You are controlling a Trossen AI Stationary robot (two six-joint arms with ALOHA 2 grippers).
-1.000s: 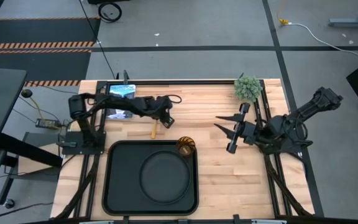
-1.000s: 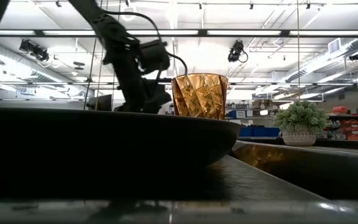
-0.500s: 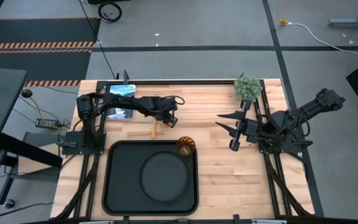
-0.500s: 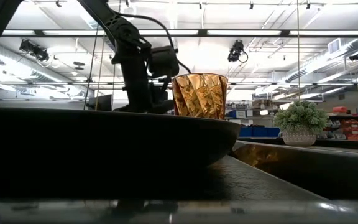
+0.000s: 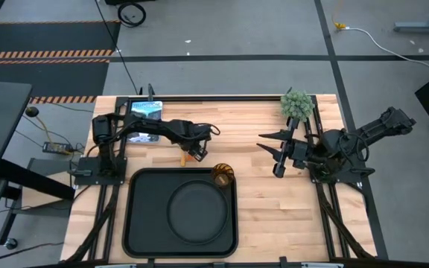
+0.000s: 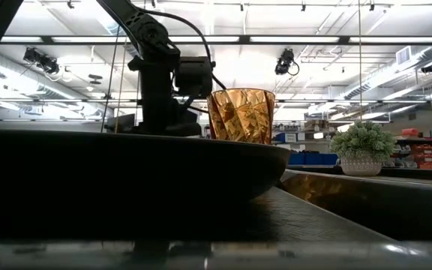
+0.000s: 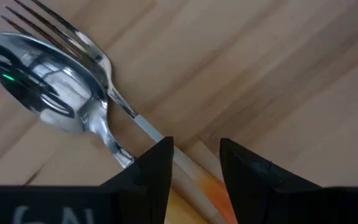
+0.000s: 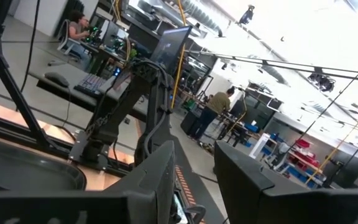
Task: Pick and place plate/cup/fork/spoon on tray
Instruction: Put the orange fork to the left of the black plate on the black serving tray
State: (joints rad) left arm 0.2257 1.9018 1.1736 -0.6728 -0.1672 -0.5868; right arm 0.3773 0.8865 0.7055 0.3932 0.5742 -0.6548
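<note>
A metal spoon (image 7: 42, 87) and a fork (image 7: 55, 31) lie side by side on the wooden table (image 5: 252, 201), just beyond the black tray's (image 5: 134, 216) far rim. Their wooden handles (image 5: 184, 157) point toward the tray. My left gripper (image 5: 193, 154) is open and points down over those handles, one finger on each side (image 7: 196, 148). The round black plate (image 5: 194, 211) lies in the tray. The amber cup (image 5: 223, 176) stands upright in the tray's far right corner and also shows in the low view (image 6: 240, 115). My right gripper (image 5: 268, 149) is open and empty above the table's right part. My left gripper comes from above with its fingers (image 7: 157, 165) across the wooden handle (image 7: 194, 177), close to where the metal stems start. I cannot tell whether the fingers touch the handle. The spoon and fork lie flat on the table.
A small potted plant (image 5: 296, 106) stands at the far right corner. A flat device with a screen (image 5: 146, 109) lies at the far left, by the left arm's base. Bare wood lies between the tray and the right arm.
My left gripper has come a little toward the table's near-left and gone down over the fork and spoon handles, tipping into a more upright, downward-pointing pose. The spoon, cup and plate have kept their places.
</note>
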